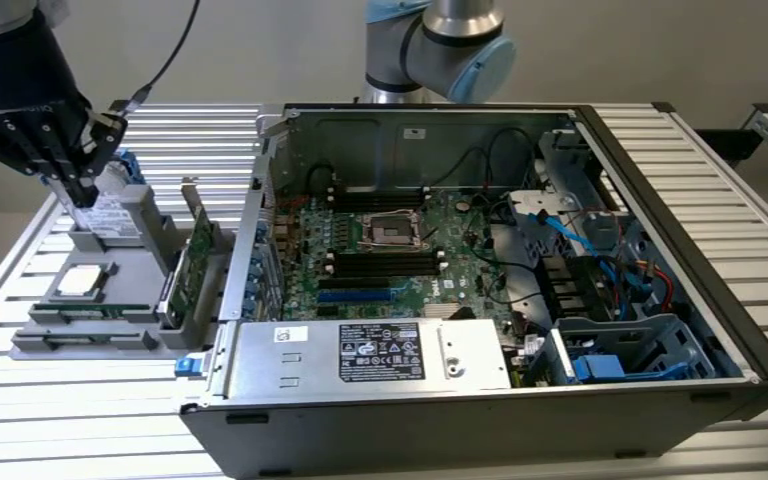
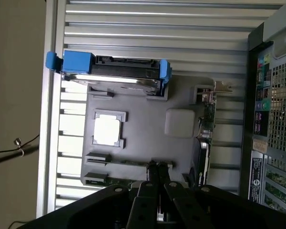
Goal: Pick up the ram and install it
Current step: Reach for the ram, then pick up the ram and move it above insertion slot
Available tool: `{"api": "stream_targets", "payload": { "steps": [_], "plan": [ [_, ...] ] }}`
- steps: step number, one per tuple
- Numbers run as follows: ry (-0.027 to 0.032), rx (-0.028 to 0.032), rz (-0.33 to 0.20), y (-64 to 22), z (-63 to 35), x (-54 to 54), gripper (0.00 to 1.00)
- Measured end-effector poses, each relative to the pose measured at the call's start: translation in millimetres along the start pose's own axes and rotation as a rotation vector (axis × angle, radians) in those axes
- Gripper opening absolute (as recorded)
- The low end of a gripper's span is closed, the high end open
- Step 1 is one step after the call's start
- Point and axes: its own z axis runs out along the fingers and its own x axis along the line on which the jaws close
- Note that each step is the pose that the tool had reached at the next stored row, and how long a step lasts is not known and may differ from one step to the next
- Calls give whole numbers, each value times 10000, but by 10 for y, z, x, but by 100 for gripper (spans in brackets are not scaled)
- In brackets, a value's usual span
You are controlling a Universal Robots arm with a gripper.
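Ram in grey tray, pincer closed together, gripping nothing, above the tray

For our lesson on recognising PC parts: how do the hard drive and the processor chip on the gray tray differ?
The hard drive stands on its edge; the processor chip lies flat. The hard drive is long and carries blue clips at both ends; the processor chip is a smaller, plain square. Both are silvery and sit in holders on the gray tray, outside the computer case.
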Motion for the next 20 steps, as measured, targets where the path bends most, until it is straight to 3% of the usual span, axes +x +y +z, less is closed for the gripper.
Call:
{"api": "stream_targets", "payload": {
  "steps": [5,20],
  "plan": [
    [17,1,-39,-24,25,62,10],
    [19,7,-39,-24,25,65,10]
  ]
}}
